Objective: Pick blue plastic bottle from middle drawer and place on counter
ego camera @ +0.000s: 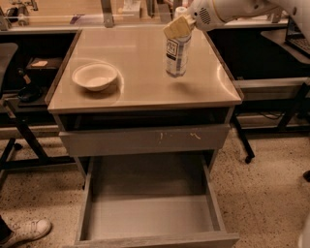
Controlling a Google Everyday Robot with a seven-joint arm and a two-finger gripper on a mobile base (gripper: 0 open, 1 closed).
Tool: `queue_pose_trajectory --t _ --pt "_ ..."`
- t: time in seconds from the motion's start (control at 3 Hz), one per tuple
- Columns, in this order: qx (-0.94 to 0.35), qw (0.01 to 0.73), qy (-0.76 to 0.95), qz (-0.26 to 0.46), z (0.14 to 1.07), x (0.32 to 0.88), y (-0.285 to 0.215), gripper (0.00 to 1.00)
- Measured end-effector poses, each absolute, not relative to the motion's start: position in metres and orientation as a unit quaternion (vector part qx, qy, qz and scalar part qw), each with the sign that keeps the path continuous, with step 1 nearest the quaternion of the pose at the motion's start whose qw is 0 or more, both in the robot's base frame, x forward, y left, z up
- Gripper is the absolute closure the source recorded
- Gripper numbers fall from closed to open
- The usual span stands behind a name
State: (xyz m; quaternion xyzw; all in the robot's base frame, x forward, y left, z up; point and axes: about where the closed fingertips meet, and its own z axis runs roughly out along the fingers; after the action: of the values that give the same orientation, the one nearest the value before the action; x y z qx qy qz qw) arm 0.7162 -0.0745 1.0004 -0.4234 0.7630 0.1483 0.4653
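The blue plastic bottle (177, 55), clear with a white label, is upright over the right half of the counter (140, 89). Its base is clear of the top. My gripper (178, 28) comes in from the upper right and is shut on the bottle's top, with a tan finger pad (175, 26) over the neck. The middle drawer (150, 215) is pulled out below, and its grey floor is bare.
A white bowl (94, 76) sits on the left of the counter. The drawer with pale scratch marks (145, 140) above the open one is closed. A cluttered bench (72, 14) runs behind. Dark tables flank both sides, and a shoe (26, 230) is at the lower left.
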Motion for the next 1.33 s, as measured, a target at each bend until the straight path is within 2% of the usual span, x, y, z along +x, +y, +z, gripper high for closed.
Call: queue_pose_trajectory --t 0.67,1.33 --pt "-0.419 0.414 0.784 0.196 0.961 0.758 -0.056 1.0" --pt "-0.419 0.381 0.795 0.217 0.945 0.765 -0.051 1.0"
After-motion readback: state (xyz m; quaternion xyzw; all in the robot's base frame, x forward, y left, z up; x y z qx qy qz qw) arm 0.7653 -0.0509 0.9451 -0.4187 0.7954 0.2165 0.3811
